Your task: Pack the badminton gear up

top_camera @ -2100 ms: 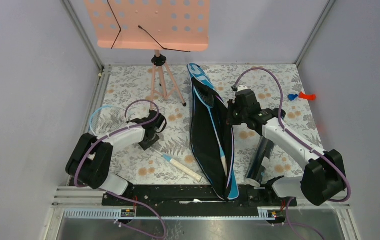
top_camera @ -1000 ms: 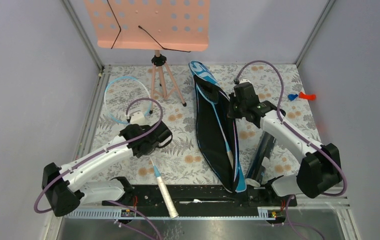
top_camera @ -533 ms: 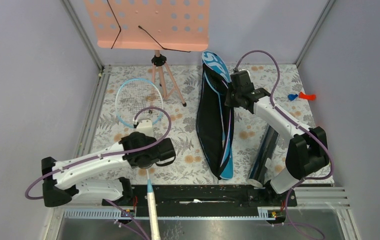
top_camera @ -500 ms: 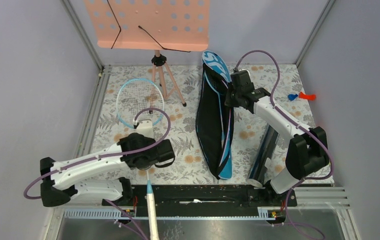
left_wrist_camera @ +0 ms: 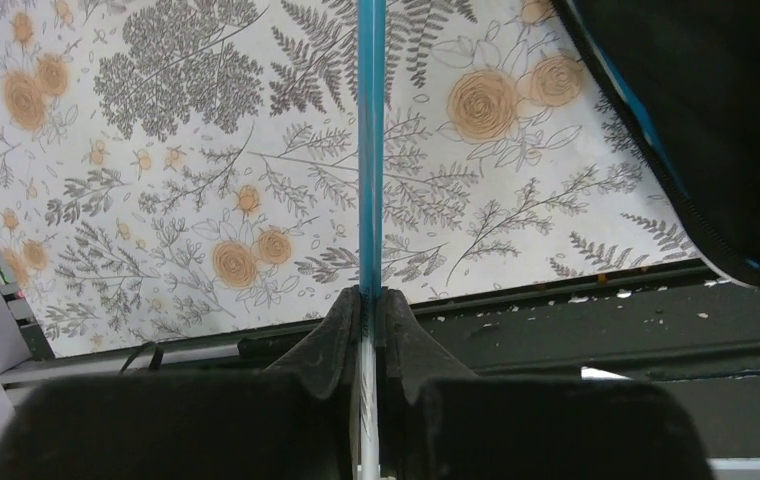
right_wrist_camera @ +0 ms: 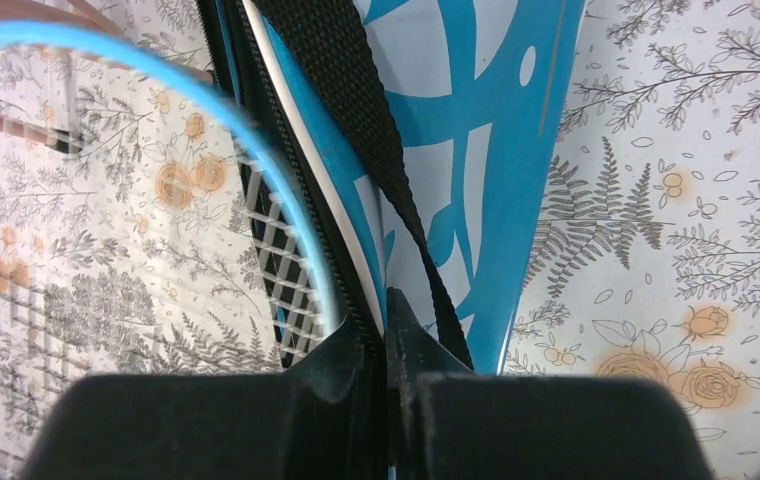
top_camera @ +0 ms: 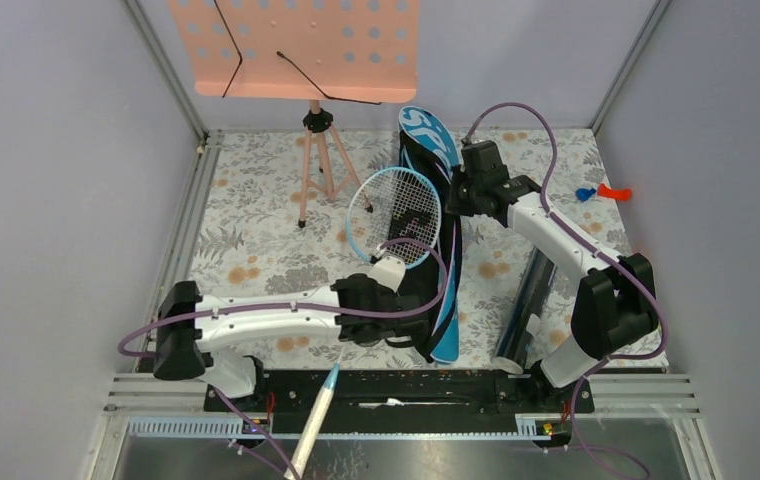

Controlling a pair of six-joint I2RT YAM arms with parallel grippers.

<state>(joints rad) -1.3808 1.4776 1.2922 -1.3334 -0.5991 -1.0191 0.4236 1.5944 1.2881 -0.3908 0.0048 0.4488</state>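
The light-blue racket (top_camera: 397, 214) was gripped by its thin shaft in the clenched left claw (left_wrist_camera: 371, 298), with its head held at the mouth of the blue racket bag (top_camera: 424, 128). The bag's zipper edge was pinched in the clenched right claw (right_wrist_camera: 384, 322). The black tube (top_camera: 524, 312) was seen on the floral surface (top_camera: 256, 200) beside the right arm.
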